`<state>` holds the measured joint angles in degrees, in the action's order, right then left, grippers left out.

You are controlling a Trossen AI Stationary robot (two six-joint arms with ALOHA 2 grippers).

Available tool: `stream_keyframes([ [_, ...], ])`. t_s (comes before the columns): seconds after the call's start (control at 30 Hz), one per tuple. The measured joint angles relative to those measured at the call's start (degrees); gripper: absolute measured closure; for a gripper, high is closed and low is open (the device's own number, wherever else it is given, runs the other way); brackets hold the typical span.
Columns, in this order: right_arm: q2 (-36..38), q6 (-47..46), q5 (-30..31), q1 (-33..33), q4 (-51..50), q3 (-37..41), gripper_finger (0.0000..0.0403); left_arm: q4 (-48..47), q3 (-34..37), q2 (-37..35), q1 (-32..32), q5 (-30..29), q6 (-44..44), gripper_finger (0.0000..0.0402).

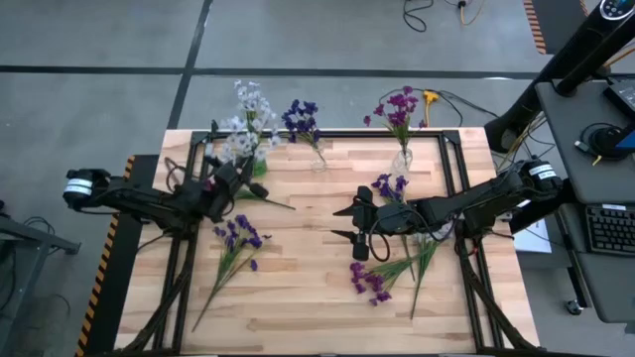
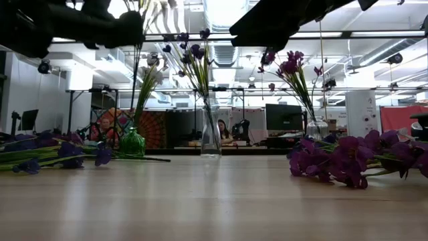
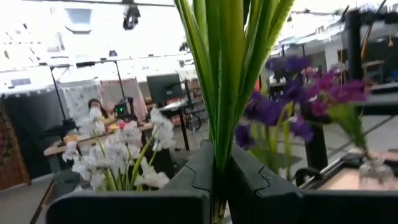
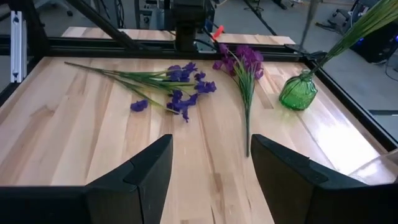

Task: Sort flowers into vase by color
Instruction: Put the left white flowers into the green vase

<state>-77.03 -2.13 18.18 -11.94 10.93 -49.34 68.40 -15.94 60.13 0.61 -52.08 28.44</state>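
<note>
- Beyond the pale wooden table (image 1: 298, 297) lay an open workshop with desks and monitors, and a person sat far off behind the vases in the low view.
- Left gripper (image 1: 230, 180) was clamped shut on a bunch of green stems (image 3: 225, 81), which rose straight up between its fingers (image 3: 186, 186); the green vase (image 2: 132, 142) with the white flowers (image 1: 248, 119) stood just past its tip.
- Risk there, as I judged it: the stems looked bundled in one pinch — if the hold were off-centre, one could slip out or splay against the vase's narrow neck and tip that light vase over.
- Right gripper (image 1: 359, 226) hovered with its jaws apart and nothing between them, above bare wood.
- Loose magenta flowers (image 1: 369, 281) lay on the table just behind and to one side of it; a loose dark blue-violet bunch (image 1: 238, 238) lay well ahead of it, nearer the left arm.
- Two clear vases stood near the far edge — one holding blue-violet flowers (image 1: 301, 119), one holding magenta flowers (image 1: 399, 107).
- Likely trouble for the right arm: the magenta stems overlapped, so a descent could catch several at once, or drag neighbours along.
- Blue-violet and magenta blossoms also lay close by its wrist, so a wrong-colour pick seemed possible.
</note>
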Motion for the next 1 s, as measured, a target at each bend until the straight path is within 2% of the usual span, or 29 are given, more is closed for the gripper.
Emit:
stream_keyframes([
  [0.13,0.0,0.2,0.0,0.0,0.0,0.0,0.0193,-8.4,0.0,-1.3,7.3,7.6,-7.4,0.0400],
  [0.23,0.0,0.2,0.0,0.0,0.0,0.0,0.0193,-10.1,0.0,-2.3,11.7,15.5,-11.5,0.0400],
  [0.3,0.0,0.2,0.0,0.0,-0.1,0.0,0.0193,-10.1,0.0,-3.0,13.7,18.3,-12.1,0.0400],
  [0.43,0.0,0.2,0.0,0.0,-0.2,0.0,0.0193,-11.7,0.5,-4.7,17.6,19.0,-12.8,0.0400],
  [0.6,0.0,0.2,0.0,0.0,-0.3,0.0,0.0193,-16.4,1.1,-6.3,21.8,23.4,-17.6,0.0400],
  [1.0,0.0,0.1,0.0,0.6,-0.4,0.0,0.0193,-19.9,1.1,-6.8,23.0,23.6,-17.0,0.0400],
])
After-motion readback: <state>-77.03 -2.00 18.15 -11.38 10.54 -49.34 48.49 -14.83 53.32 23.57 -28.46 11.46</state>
